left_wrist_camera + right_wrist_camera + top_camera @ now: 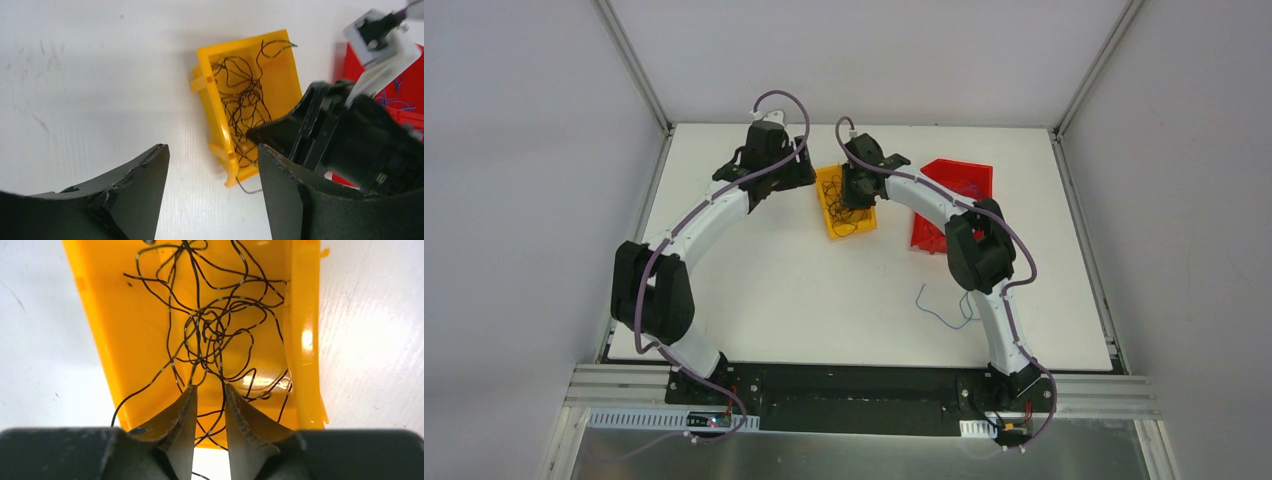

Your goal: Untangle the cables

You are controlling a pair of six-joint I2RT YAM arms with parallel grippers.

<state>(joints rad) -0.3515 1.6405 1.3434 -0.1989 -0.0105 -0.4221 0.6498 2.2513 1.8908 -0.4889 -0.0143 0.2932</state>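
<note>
Right fingers point(180, 430) are down in the yellow bin point(300, 315), standing narrow, a slim gap between them. A couple of strands of the black cables point(210, 330) run through that gap, but the pads look clear of them, so I'd call nothing pinched.

Here's the relation that matters: the dense knot sits just ahead of those fingertips, further up the bin, and the whole tangle stretches along the bin's length, straight away from the fingers. Loose loops fan out toward both walls, and one strand trails over the near edge onto the tabletop point(45, 340).

Left fingers point(140, 185) are spread wide and hold nothing, hanging over the tabletop beside the bin's long wall. The right arm is plainly the nearer one, already inside. My read is that the next pick wants a single outer loop, not the knot.

The black cables look thread-thin and springy, curling over each other with pale glints along them. It's hard to follow any one strand through the middle.

In the overhead view, blue cables point(969, 185) lie in the red bin point(944, 168) just right of the yellow one, and a loose blue cable point(944, 312) curls on the tabletop nearer the right arm's base, well apart from both bins.
</note>
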